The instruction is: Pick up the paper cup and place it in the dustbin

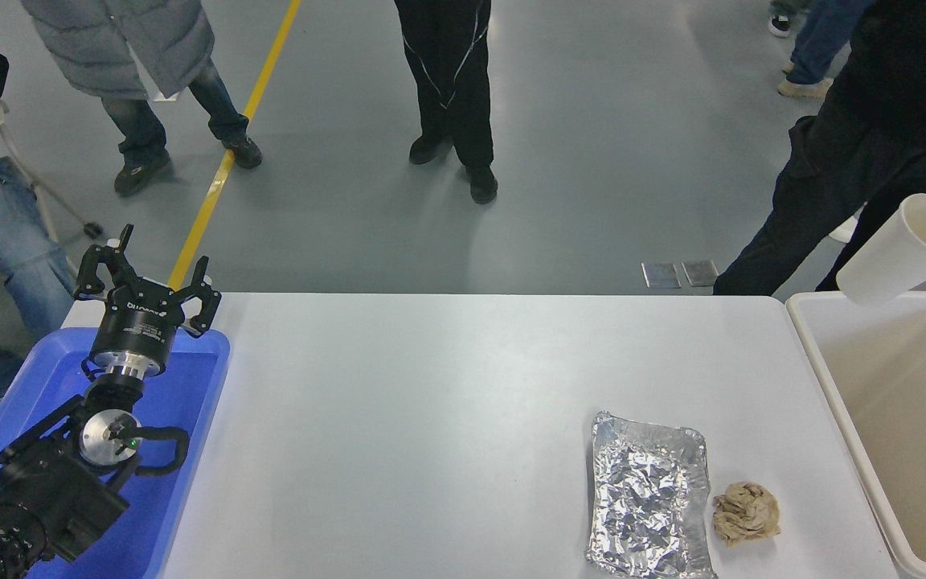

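Head view: paper cup (897, 251) above dustbin (833, 378); foil tray (649, 497) well apart.

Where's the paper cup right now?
Head view, far right: the paper cup hangs tilted in the air above the dustbin's far left corner, held at its rim from the right edge.

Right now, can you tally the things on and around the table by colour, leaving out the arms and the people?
White or cream: 2, the paper cup held tilted in the air over the dustbin
Blue: 1, the plastic tray
Silver: 1, the foil tray
Brown: 1, the crumpled paper ball
Total: 5
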